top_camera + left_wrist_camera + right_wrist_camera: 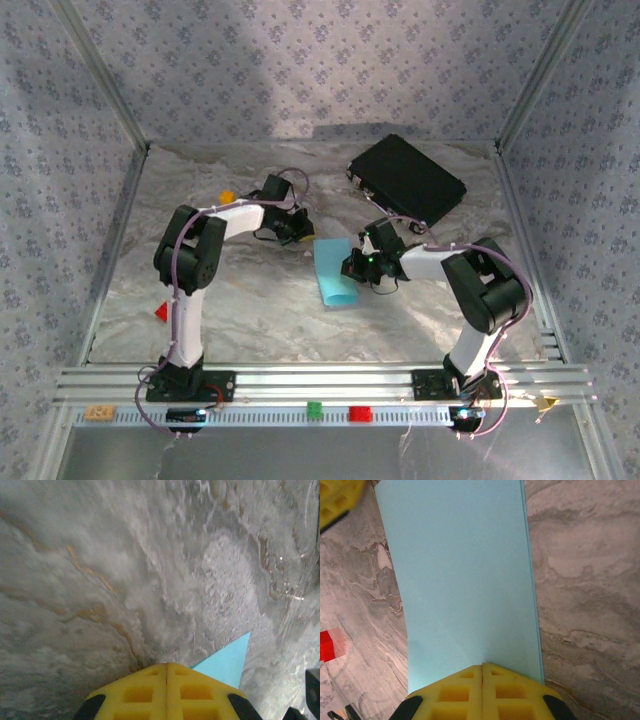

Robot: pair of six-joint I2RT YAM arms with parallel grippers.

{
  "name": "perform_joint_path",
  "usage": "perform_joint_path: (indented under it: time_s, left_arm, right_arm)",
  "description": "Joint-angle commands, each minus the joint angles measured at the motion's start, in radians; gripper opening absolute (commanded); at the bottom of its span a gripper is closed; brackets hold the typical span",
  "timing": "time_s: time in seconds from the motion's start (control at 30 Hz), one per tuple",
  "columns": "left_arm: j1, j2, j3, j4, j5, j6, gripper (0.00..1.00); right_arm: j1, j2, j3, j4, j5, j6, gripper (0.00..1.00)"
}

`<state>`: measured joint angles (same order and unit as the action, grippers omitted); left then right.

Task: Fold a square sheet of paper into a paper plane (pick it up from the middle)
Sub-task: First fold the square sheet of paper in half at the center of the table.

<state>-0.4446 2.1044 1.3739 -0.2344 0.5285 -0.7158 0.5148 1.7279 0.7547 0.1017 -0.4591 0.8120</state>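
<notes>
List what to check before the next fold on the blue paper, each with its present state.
1. Left pincer shut: ok.
2. Right pincer shut, tips over the light-blue paper: ok.
3. Either pincer actually pressing or pinching the paper: cannot tell.
4. Paper lying flat: not ok, its near end looks curled in the top view.
5. Black case apart from the paper: ok.
6. Orange cube apart from the paper: ok.
</notes>
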Motion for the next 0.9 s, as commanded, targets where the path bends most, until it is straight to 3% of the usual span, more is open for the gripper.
perform_joint_path:
  time_s: [0.0,0.4,0.6,0.87]
  left_arm:
    - [0.001,-0.030,0.020,-0.052,-0.032,0.006,0.00]
    - [-0.136,-0.178,-0.163,0.011,0.115,-0.019,0.01]
    - [-0.160,-0.179,-0.322,0.182,0.205,-0.102,0.01]
    - [-0.154,-0.173,-0.368,0.084,0.136,-0.007,0.00]
  right_arm:
    - [0.005,0.017,-0.046,-0.100,0.068,0.032,0.00]
    - [0.004,-0.001,-0.073,-0.065,0.088,0.082,0.00]
    - [0.001,-0.006,-0.074,-0.073,0.100,0.077,0.00]
    - [0.001,-0.002,-0.070,-0.077,0.097,0.075,0.00]
